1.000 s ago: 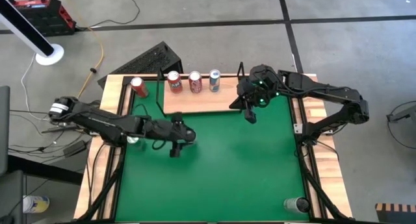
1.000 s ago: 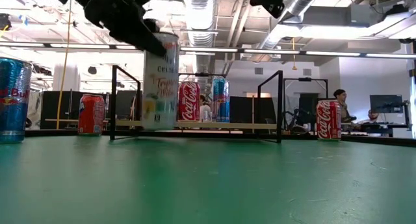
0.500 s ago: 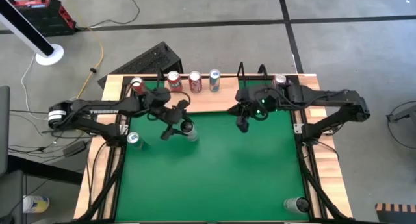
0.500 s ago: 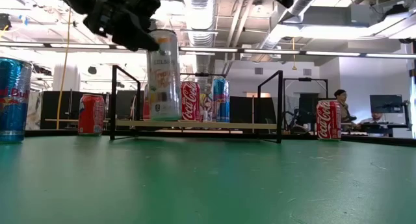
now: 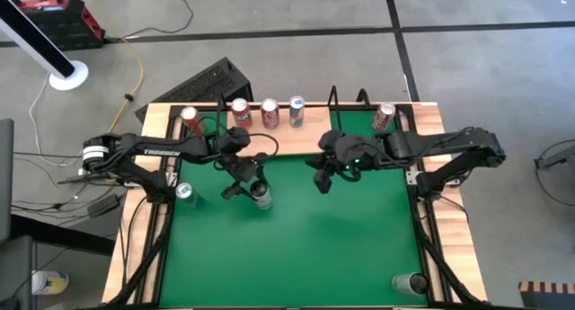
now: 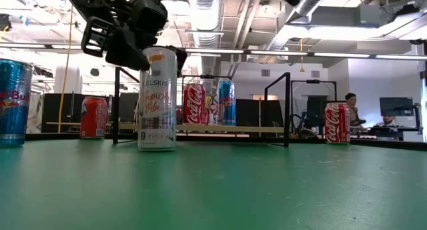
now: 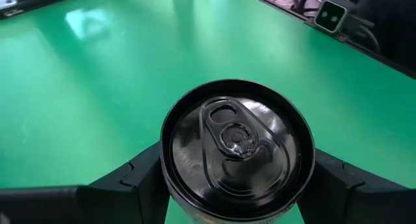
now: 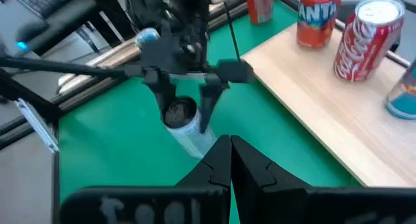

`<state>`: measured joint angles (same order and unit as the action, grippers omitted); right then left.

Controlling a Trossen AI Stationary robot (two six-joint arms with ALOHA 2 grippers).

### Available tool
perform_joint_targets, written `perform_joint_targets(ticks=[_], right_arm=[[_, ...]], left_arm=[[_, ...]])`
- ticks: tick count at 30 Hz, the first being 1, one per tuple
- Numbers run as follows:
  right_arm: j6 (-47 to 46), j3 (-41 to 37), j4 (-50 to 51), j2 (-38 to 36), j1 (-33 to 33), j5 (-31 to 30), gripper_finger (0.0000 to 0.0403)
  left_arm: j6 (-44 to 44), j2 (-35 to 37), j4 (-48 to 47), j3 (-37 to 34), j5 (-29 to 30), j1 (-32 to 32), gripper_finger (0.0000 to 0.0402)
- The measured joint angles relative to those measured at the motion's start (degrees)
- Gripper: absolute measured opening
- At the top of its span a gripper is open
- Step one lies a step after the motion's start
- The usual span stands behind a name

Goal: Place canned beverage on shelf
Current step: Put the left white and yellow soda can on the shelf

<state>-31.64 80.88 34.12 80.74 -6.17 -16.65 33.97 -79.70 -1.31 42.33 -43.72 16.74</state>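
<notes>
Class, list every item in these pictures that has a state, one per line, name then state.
white can: upright on the green table, left tool around its top, not yet on the shelf.
left tool: shut on the white can.
right tool: shut, holding nothing, hovering near the shelf.
shelf: holds three upright cans.
Fanta can: upright on the shelf.

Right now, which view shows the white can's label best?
Low view: the white can stands side-on on the table, print readable, left gripper at its top. Left wrist shows only the lid; high view and right wrist show it small, from above.
</notes>
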Motion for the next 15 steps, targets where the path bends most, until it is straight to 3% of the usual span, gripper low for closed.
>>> perform_joint_targets(ticks=[8,15], right_arm=[[2.3,0.0,-3.0,3.7,2.3,3.7,0.0028],[6.1,0.1,-7.0,4.9,4.2,9.4,0.0028]], left_arm=[[-1.0,0.0,-0.3,0.0,0.3,-1.3,0.0241],[-3.2,0.0,-0.8,0.1,1.6,-3.0,0.0368]])
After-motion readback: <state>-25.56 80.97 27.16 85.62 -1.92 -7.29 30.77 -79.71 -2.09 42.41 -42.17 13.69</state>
